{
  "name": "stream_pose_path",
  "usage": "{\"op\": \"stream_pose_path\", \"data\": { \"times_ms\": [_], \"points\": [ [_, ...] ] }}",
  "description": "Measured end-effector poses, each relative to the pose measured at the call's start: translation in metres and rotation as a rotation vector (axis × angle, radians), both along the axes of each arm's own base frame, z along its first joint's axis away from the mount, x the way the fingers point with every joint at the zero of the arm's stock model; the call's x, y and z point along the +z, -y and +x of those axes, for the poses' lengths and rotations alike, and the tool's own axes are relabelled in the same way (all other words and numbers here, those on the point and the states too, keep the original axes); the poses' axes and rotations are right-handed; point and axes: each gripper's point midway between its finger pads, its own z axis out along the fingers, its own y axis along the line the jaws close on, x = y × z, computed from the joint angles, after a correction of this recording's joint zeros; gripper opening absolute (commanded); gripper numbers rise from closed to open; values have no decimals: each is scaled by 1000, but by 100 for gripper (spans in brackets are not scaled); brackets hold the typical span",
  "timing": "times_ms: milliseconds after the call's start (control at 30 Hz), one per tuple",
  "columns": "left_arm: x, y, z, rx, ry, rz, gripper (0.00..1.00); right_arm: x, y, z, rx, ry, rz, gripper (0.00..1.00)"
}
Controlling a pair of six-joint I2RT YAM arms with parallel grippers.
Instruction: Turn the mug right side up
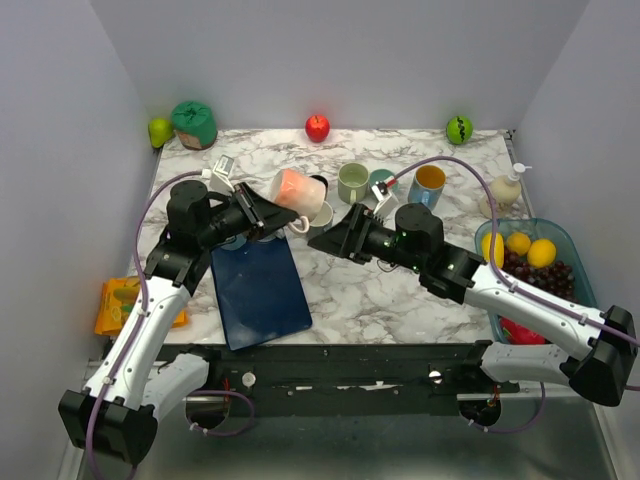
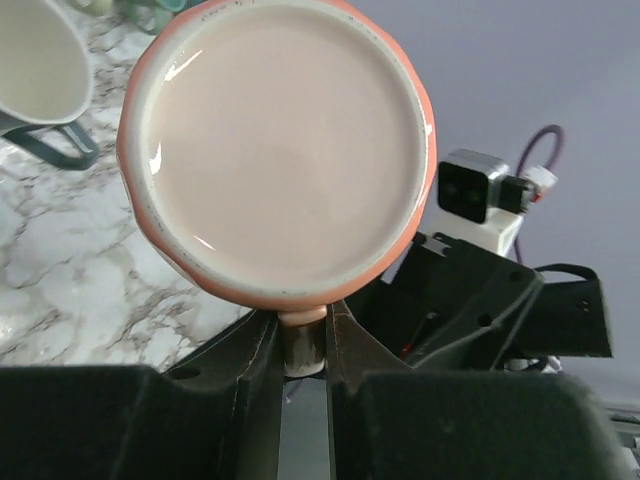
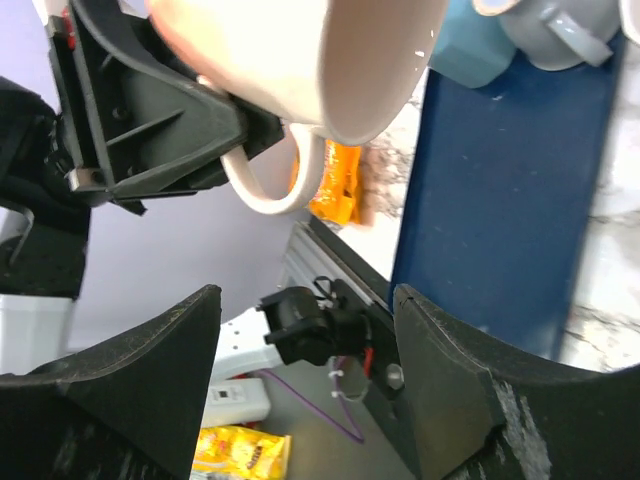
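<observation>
The mug (image 1: pixel 295 190) is salmon pink with a pale handle. It hangs tilted on its side above the marble table (image 1: pixel 400 290). My left gripper (image 1: pixel 262 212) is shut on its handle. In the left wrist view the mug's base (image 2: pixel 277 150) faces the camera, and the handle (image 2: pixel 303 350) is pinched between the two fingers of the left gripper (image 2: pixel 303 320). My right gripper (image 1: pixel 330 235) stands open just right of the mug, holding nothing. In the right wrist view the mug (image 3: pixel 300 50) and its handle (image 3: pixel 275 185) hang above the spread right gripper (image 3: pixel 305 340).
A blue board (image 1: pixel 258 285) lies under the left gripper. A pale mug (image 1: pixel 322 212), a green mug (image 1: pixel 352 183), a teal mug (image 1: pixel 382 182) and a blue mug (image 1: pixel 428 184) stand behind. A fruit bowl (image 1: pixel 575 250) and soap bottle (image 1: pixel 508 187) sit right, an orange packet (image 1: pixel 120 303) left.
</observation>
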Motion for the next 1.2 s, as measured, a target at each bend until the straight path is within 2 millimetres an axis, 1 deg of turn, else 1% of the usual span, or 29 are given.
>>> {"op": "stream_pose_path", "data": {
  "times_ms": [67,133,300,433,533,600,667,700,767,800,933,1033,1100,1200],
  "points": [
    [12,3,-1,-14,40,-28,0,3,-4,1,0,-8,25,76],
    [25,5,-3,-25,83,-60,0,12,-7,3,-2,-12,65,76],
    [56,8,-10,-48,191,-138,0,38,-11,5,-7,4,174,76],
    [74,11,-17,-70,258,-183,0,56,-13,5,-5,21,245,76],
    [76,14,-22,-91,262,-196,0,64,-15,6,-5,20,281,75],
    [78,14,-23,-93,269,-200,0,65,-18,8,-6,12,296,74],
    [74,16,-25,-102,260,-190,0,61,-20,9,-7,0,293,73],
    [72,16,-26,-104,254,-180,0,58,-21,10,-8,-5,285,68],
    [64,15,-25,-92,236,-156,0,52,-23,12,-7,2,263,67],
    [58,14,-24,-85,220,-136,0,49,-22,12,-6,17,240,64],
    [35,9,-19,-47,140,-56,0,46,-22,15,3,141,133,63],
    [28,4,-16,-13,100,13,0,48,-23,15,8,283,29,63],
    [28,0,-13,11,89,55,0,52,-30,6,33,346,-19,64],
    [29,-6,-9,47,88,112,0,65,-46,-2,44,444,-91,66]
  ]
}}
